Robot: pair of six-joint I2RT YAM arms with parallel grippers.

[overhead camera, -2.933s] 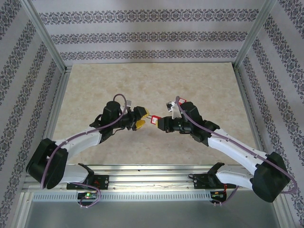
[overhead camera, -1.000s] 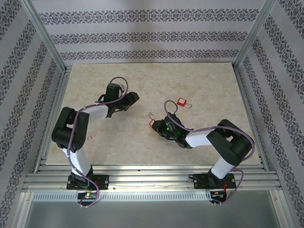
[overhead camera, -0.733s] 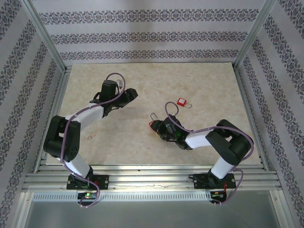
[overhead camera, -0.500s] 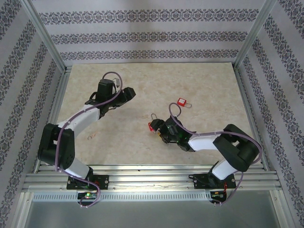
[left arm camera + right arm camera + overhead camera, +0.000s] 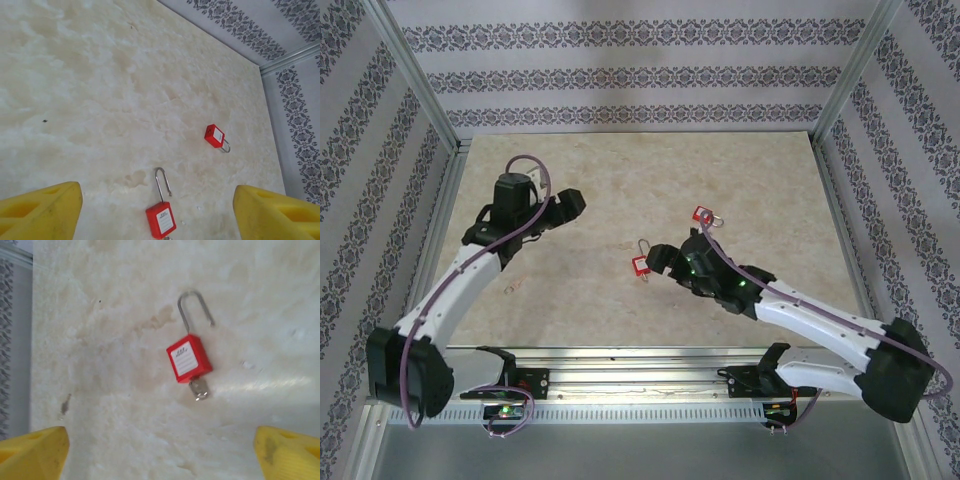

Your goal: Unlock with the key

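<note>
Both arms have drawn back, and the right fingers (image 5: 287,450) have let go of the padlock (image 5: 189,359). It lies free on the surface (image 5: 770,180), shackle open, with the key (image 5: 200,388) in its base. Left fingers (image 5: 45,210) and right fingers are spread, holding nothing.

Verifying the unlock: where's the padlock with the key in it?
Top view: keyed padlock lies near centre, just left of the right gripper; second padlock lies farther back, rightward.
</note>
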